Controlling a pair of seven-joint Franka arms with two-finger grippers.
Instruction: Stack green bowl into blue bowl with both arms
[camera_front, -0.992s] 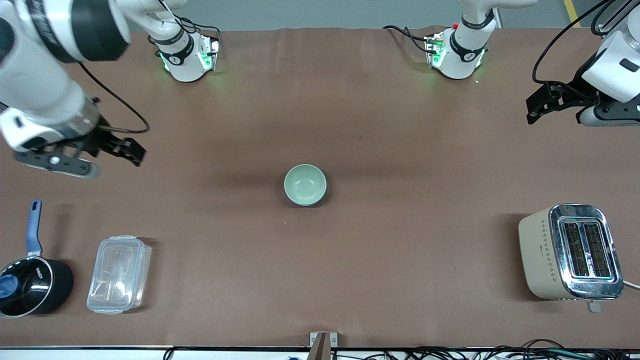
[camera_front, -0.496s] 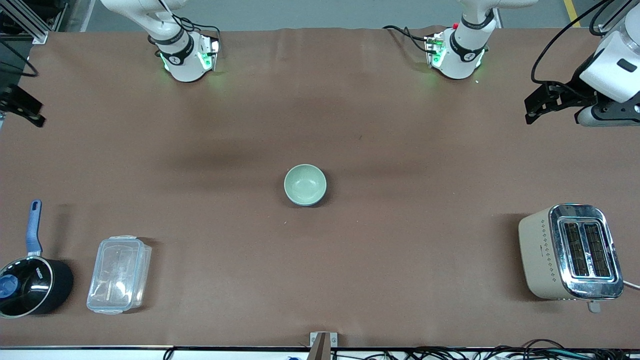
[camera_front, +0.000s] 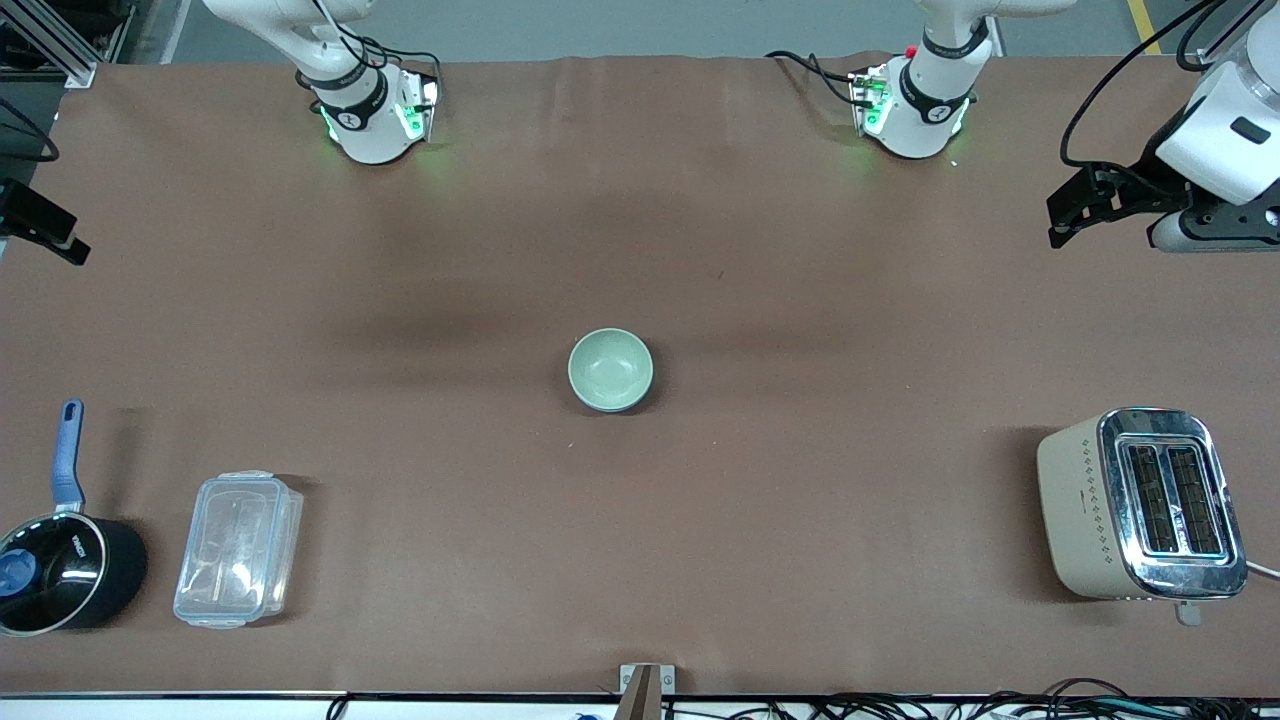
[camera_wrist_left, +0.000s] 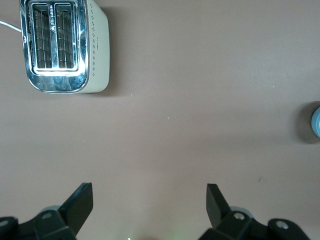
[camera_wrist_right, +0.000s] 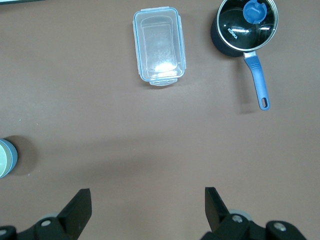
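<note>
Left gripper: fingers seen spread wide in the left wrist view, nothing held between them; it is held in the air over the table's edge at the left arm's end, well apart from the green bowl.
Right gripper: fingers likewise spread wide and empty in the right wrist view; it is barely caught at the front view's border, over the right arm's end of the table, well apart from the green bowl.
Green bowl: seated upright at the middle of the table, nested inside the blue bowl.
Blue bowl: only a thin blue rim is shown under the green bowl, on the side nearer the front camera.
Task state: the stack is judged complete, with both arms drawn clear.
Toaster: nearer the front camera than the green bowl, toward the left arm's end.
Clear container: nearer the front camera than the green bowl, toward the right arm's end.
Saucepan: just beside the container, farther still from the green bowl.
Risk: little is left to go wrong; the stack could be knocked only if an arm were swept low over the green bowl, and an uneven seat inside the blue bowl cannot be ruled out.
</note>
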